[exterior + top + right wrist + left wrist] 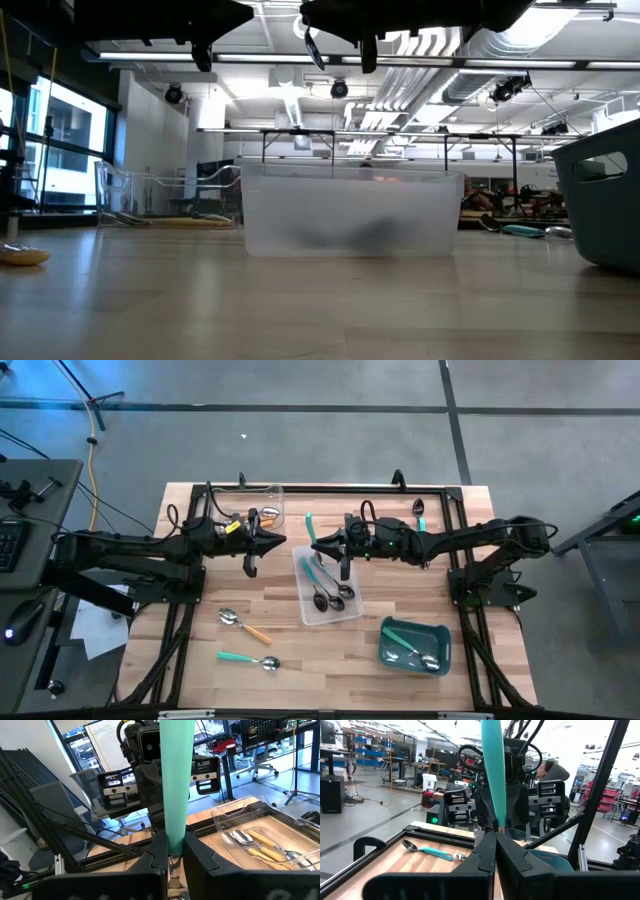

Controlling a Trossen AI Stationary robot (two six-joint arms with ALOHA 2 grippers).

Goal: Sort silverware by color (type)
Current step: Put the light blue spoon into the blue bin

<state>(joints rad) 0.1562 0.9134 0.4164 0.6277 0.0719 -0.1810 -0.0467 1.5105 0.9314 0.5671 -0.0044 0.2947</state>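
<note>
Right gripper (170, 851) was clamped on a slim teal-handled metal spoon (176, 780); left gripper (495, 851) closed, empty. Spoon judged light, rigid, slippery; mid-handle hold best.

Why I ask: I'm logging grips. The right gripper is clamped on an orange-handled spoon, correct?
Not quite: the handle is not orange. The right gripper is clamped on a teal-green-handled spoon. The right wrist view shows it, with the jaws closed on the handle.

Teal spoon (312, 532) held upright mid-table, others scattered – orange (244, 625), teal (247, 659) loose.
</note>
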